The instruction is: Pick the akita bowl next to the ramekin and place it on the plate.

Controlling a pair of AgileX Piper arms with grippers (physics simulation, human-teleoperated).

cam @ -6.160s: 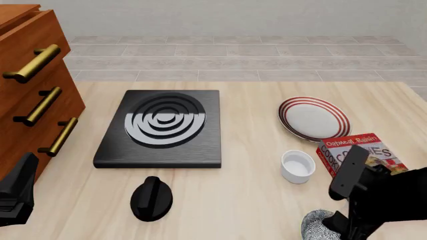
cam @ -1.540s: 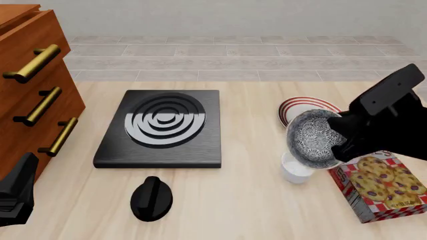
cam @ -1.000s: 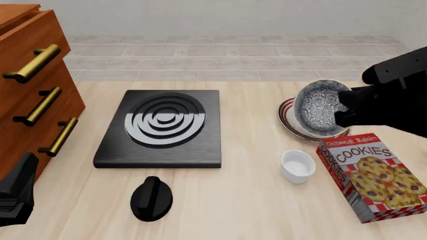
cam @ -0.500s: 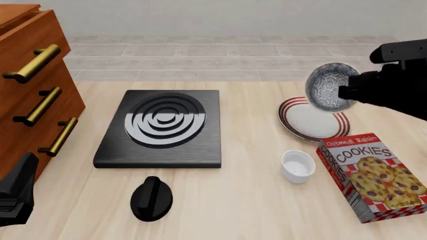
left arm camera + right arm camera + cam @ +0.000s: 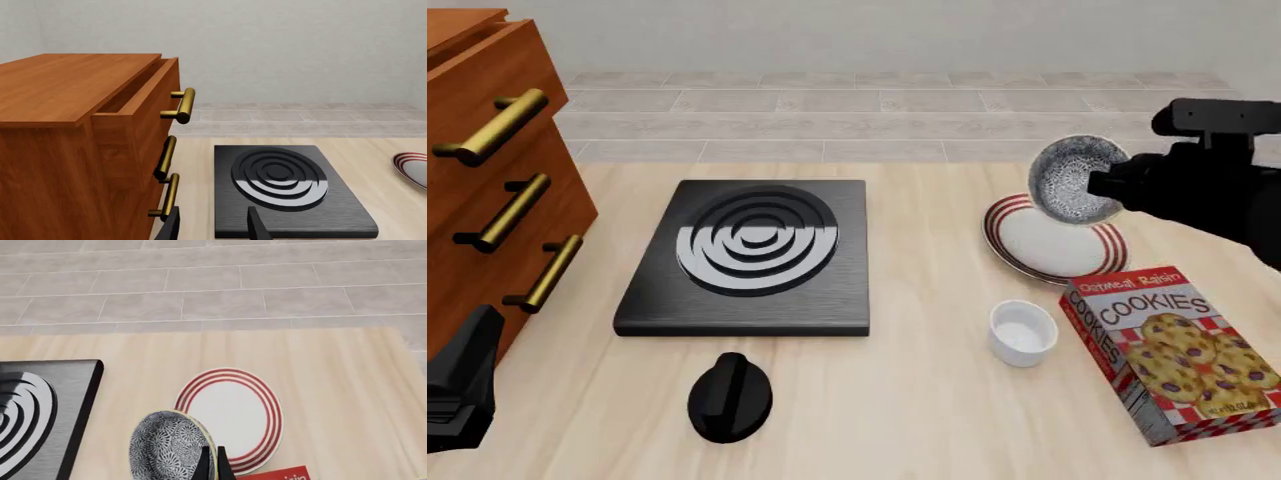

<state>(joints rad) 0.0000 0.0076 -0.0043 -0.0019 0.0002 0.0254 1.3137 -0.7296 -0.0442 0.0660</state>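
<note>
Front view: your right hand (image 5: 1110, 186) pinches the akita bowl (image 5: 1073, 180) by its rim, tipped on edge, held in the air above the plate (image 5: 1054, 240) and not touching it. Ramekin (image 5: 1022, 333) sits on the worktop (image 5: 908, 400), well below the hand. Your left hand (image 5: 212, 225) is spread, holding nothing.

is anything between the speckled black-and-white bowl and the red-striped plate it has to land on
Nothing visible. The speckled black-and-white bowl, tilted on edge in the right gripper, hangs over the red-striped round plate, whose face is bare.
</note>
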